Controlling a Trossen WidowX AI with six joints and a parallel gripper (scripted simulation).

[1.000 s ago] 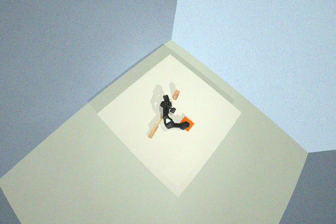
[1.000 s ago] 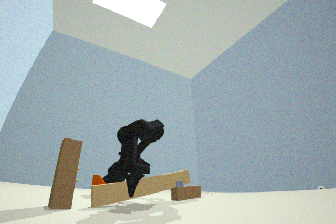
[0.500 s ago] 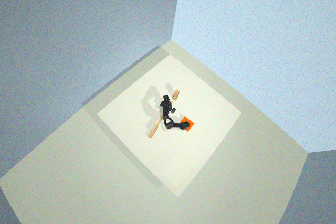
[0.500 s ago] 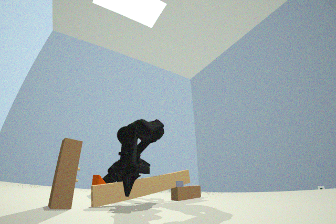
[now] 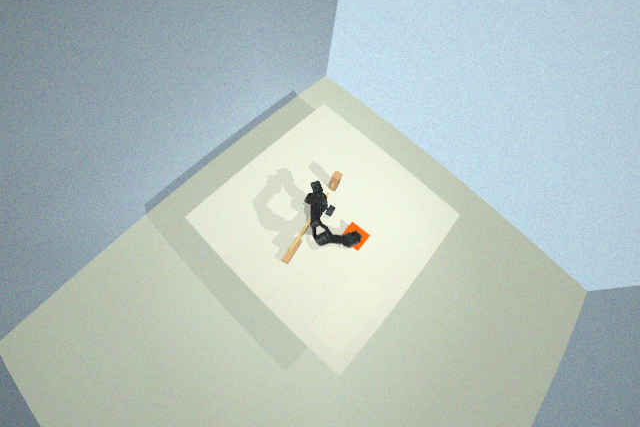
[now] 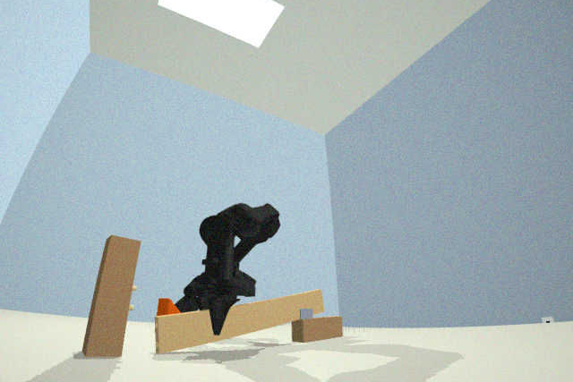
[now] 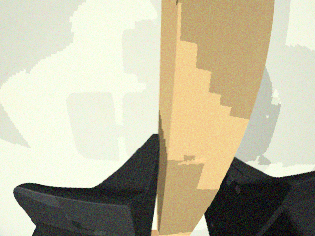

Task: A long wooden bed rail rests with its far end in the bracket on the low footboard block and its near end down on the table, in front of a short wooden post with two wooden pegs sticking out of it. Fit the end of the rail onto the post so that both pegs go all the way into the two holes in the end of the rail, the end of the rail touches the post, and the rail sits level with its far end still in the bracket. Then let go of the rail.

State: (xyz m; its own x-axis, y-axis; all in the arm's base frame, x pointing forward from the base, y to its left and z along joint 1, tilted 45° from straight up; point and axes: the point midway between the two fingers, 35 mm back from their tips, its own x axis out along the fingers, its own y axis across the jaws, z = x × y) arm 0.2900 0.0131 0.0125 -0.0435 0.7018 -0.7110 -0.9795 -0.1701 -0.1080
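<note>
While the black hand (image 5: 316, 200) (image 6: 216, 332) (image 7: 173, 140) points down, its two fingers are squeezed around the long wooden rail (image 5: 304, 230) (image 6: 273, 306) (image 7: 212, 138). One finger is on each side of the wood, and the grip is nearer the rail's low end than its high end.

The rail slopes like a slide. Its near end is down by the pale surface (image 5: 361, 298) (image 6: 370, 359) (image 7: 44, 123). Its far end is up over the low wooden block (image 6: 326, 327), in the small gray-blue bracket (image 6: 305, 313).

A wooden post (image 5: 336, 179) (image 6: 111, 299) stands near the low end, with a gap between it and the rail. Two small pale pegs, a top peg (image 6: 134, 288) and a bottom peg (image 6: 131, 307), stick out of the post toward the rail. Both are out in the open, and both are higher than the rail's low end. The rail is not on them, and it is not level. The holes in its end are too small to see well.

The black arm (image 5: 333, 239) (image 6: 240, 218) bends up and over to reach the rail. Its foot is on an orange base (image 5: 364, 236) (image 6: 165, 306), off to one side of the rail. Gray shadows lie on the surface around the rail.
</note>
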